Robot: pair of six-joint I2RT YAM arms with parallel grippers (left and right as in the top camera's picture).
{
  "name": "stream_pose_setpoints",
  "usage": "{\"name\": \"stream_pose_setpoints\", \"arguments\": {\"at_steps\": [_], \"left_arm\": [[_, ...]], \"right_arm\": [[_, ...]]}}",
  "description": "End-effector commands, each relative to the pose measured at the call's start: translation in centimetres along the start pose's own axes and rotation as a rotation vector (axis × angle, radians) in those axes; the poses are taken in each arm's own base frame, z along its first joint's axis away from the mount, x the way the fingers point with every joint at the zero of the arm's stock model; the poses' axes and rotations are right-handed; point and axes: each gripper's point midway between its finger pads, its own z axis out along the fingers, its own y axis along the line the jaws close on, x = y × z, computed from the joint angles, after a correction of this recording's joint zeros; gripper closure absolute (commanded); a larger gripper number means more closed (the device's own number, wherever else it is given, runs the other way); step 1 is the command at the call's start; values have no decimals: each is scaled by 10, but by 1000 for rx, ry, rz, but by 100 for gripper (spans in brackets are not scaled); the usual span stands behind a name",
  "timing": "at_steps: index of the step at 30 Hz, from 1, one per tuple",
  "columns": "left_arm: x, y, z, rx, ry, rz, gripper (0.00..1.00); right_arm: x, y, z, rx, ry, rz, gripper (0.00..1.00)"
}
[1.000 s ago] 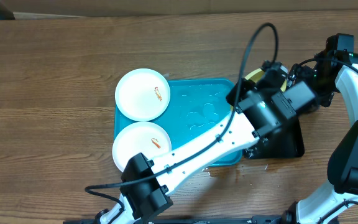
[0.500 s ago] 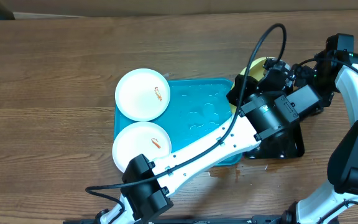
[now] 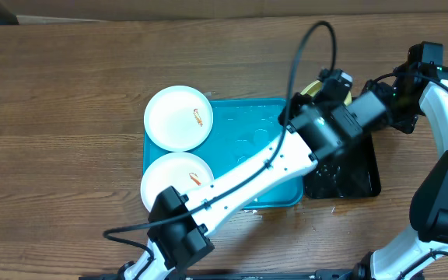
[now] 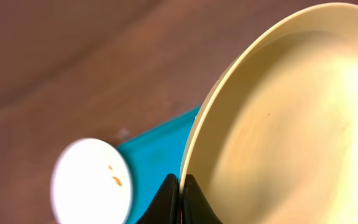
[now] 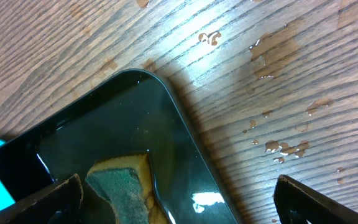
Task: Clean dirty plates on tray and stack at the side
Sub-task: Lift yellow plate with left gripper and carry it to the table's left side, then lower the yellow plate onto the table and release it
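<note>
Brown wooden tabletop point(image 3: 68, 93) is bearing a turquoise rectangular plastic tray point(image 3: 247, 132), two smeared round white plates point(image 3: 178, 117) lying at its end. Left gripper point(image 4: 180, 182) is clamping the rim of a pale lime-rimmed round plate point(image 4: 278, 124), holding it on edge near the narrow black tray point(image 5: 104, 118). Right gripper point(image 5: 179, 196) is hovering, fingers spread wide, beside the green sponge point(image 5: 117, 186) there, so it is sitting nearer for that pickup.

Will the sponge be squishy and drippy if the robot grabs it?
Probably squishy: the sponge looks foamy. Likely drippy and heavier too, since it sits in the wet black tray, with drops on the table.
</note>
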Motion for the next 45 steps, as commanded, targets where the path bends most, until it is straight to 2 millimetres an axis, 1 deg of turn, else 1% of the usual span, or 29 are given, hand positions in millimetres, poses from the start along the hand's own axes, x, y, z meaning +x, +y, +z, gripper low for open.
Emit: {"name": "stream_pose_setpoints", "arguments": {"at_steps": [1,2,4,6,8,10,11,12,13,14,15,17,19,20,21,22,24,28,32,36,41,45], "left_arm": [[4,-1,20,251,140,-126,96],[5,5,27,301,178,-160,96],[7,22,43,384,244,-240,96],[8,48,58,422,288,-319,96],[11,85,77,430,325,-412,96],[20,131,96,407,358,-512,96],[27,159,107,368,373,-563,96],[35,183,114,334,386,-605,96],[44,208,121,299,402,-649,96],[58,237,128,251,422,-698,96],[70,260,132,207,440,-735,96],[101,314,138,95,479,-820,96],[131,357,139,17,513,-897,96],[143,373,139,-12,526,-929,96],[166,400,138,-58,548,-986,96],[180,415,136,-83,562,-1024,96],[204,439,133,-118,581,-1090,96],[245,471,126,-182,616,-1188,96],[276,487,121,-218,650,-1249,96],[295,491,126,-231,668,-1275,96],[314,479,143,-229,698,-1274,96],[329,476,155,-259,703,-1263,96]], "right_arm": [[-6,2,-6,-7,-25,-1,0],[-6,2,-6,-7,-25,-1,0],[-6,2,-6,-7,-25,-1,0],[-6,2,-6,-7,-25,-1,0],[-6,2,-6,-7,-25,-1,0],[-6,2,-6,-7,-25,-1,0],[-6,2,-6,-7,-25,-1,0],[-6,2,-6,-7,-25,-1,0],[-6,2,-6,-7,-25,-1,0],[-6,2,-6,-7,-25,-1,0],[-6,2,-6,-7,-25,-1,0],[-6,2,-6,-7,-25,-1,0],[-6,2,-6,-7,-25,-1,0],[-6,2,-6,-7,-25,-1,0],[-6,2,-6,-7,-25,-1,0],[-6,2,-6,-7,-25,-1,0],[-6,2,-6,-7,-25,-1,0],[-6,2,-6,-7,-25,-1,0],[-6,2,-6,-7,-25,-1,0],[-6,2,-6,-7,-25,-1,0],[-6,2,-6,-7,-25,-1,0],[-6,2,-6,-7,-25,-1,0]]}}
